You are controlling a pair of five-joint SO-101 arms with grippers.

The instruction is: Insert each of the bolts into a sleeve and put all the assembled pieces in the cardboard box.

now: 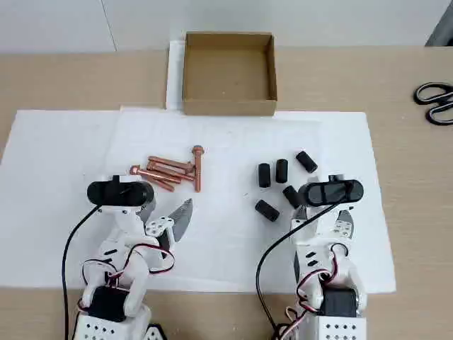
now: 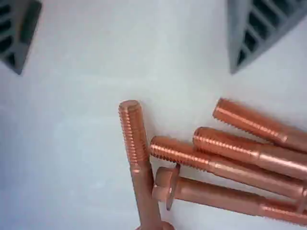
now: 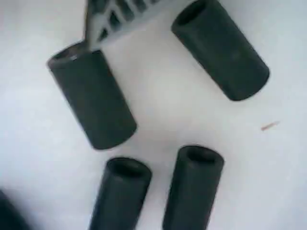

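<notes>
Several copper bolts lie in a loose pile on the white sheet, left of centre. Several black sleeves lie scattered right of centre. My left gripper stands open just in front of the bolts. In the left wrist view its grey fingertips are spread wide over the threaded ends of the bolts. My right gripper hovers open and empty over the near sleeves. One of its fingers touches the end of a sleeve, with other sleeves around it. The cardboard box stands open at the back.
A white paper sheet covers the wooden table. Black scissors lie at the far right edge. A bare strip of sheet separates the bolts from the sleeves.
</notes>
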